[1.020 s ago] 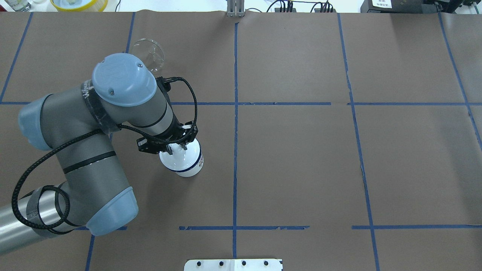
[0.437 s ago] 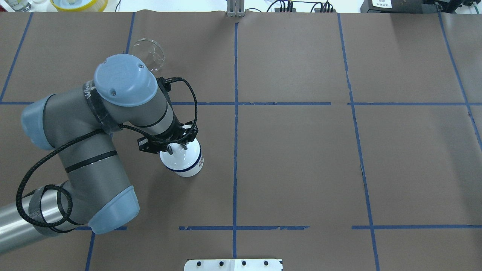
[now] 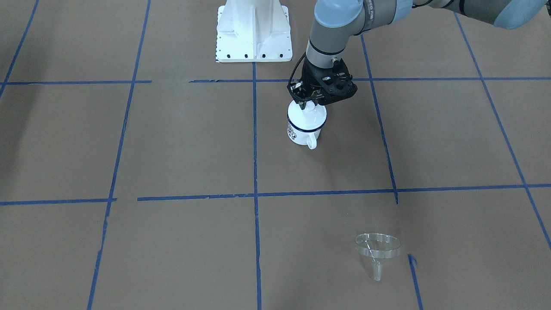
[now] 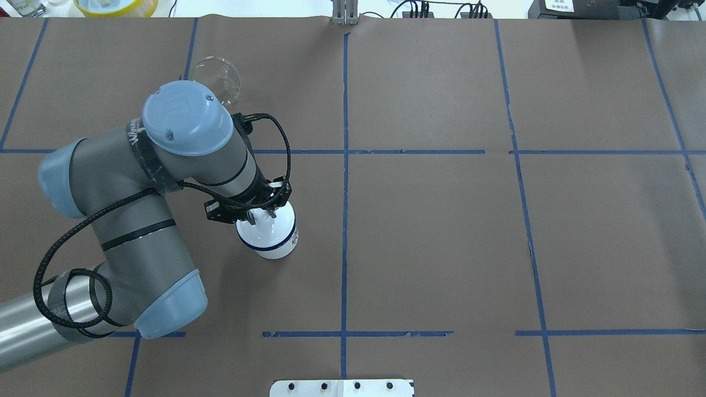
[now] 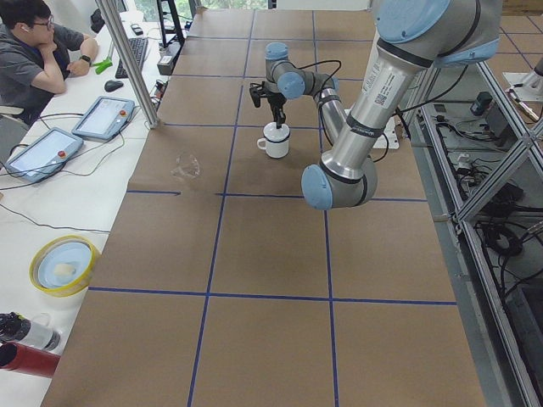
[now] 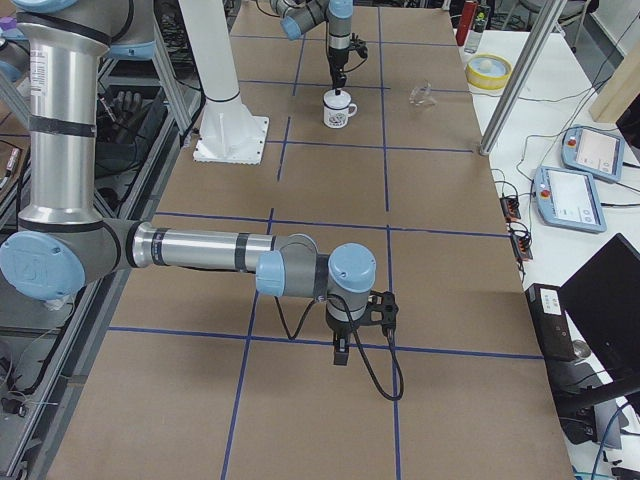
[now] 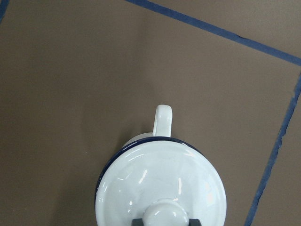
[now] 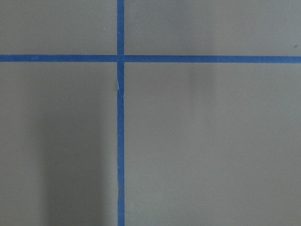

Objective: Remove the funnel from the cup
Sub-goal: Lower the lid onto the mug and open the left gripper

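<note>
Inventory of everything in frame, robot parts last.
funnel: 1, clear, on table, far from cup
cup: 1, white, dark blue rim, under left gripper
lid: 1, white, on the cup
table: 1, brown paper, blue tape grid
base plate: 1, white, robot's table edge
bowl: 1, yellow-rimmed, side desk
teach pendants: 2, grey, side desk
operator: 1, dark shirt, at side desk
left gripper: 1, black, closed on lid knob
right gripper: 1, black, over the table; open
</note>
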`<state>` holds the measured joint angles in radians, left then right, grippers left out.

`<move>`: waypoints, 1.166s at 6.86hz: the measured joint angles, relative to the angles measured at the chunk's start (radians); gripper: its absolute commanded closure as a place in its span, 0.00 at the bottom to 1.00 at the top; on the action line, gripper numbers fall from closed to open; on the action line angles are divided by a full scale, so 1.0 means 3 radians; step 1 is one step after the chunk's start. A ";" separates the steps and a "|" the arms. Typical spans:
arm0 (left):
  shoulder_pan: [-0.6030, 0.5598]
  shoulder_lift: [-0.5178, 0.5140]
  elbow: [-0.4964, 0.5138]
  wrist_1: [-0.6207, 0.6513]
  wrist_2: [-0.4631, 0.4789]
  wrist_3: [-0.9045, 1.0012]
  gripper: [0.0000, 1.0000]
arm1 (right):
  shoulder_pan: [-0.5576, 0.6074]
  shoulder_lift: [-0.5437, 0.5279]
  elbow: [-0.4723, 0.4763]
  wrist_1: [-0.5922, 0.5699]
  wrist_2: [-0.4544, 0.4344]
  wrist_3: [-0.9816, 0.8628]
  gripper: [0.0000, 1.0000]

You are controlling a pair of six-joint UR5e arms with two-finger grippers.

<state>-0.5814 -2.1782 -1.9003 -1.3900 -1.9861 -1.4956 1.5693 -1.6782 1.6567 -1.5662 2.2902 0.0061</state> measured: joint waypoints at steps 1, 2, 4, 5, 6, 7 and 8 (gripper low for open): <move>-0.0002 0.0002 0.0002 -0.0003 0.0002 0.0000 1.00 | 0.0000 0.0000 -0.0001 0.0000 0.0000 0.0000 0.00; -0.0004 0.0005 0.0004 -0.0004 0.0003 0.0001 1.00 | 0.0000 0.0000 -0.0001 0.0000 0.0000 0.0000 0.00; -0.0005 0.0016 0.0006 -0.0005 0.0000 0.0005 1.00 | 0.0000 0.0000 -0.0001 0.0000 0.0000 0.0000 0.00; -0.0005 0.0022 0.0007 -0.0005 0.0000 0.0005 1.00 | 0.0000 0.0000 0.0000 0.0000 0.0000 0.0000 0.00; -0.0005 0.0024 0.0007 -0.0005 0.0001 0.0005 1.00 | 0.0000 0.0000 0.0000 0.0000 0.0000 0.0000 0.00; -0.0005 0.0024 0.0007 -0.0004 0.0000 0.0005 0.79 | 0.0000 0.0000 0.0000 0.0000 0.0000 0.0000 0.00; -0.0005 0.0022 0.0006 -0.0006 -0.0001 0.0004 0.51 | 0.0000 0.0000 0.0000 0.0000 0.0000 0.0000 0.00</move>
<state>-0.5829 -2.1715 -1.8986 -1.3917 -1.9864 -1.4944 1.5693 -1.6782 1.6567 -1.5662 2.2903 0.0061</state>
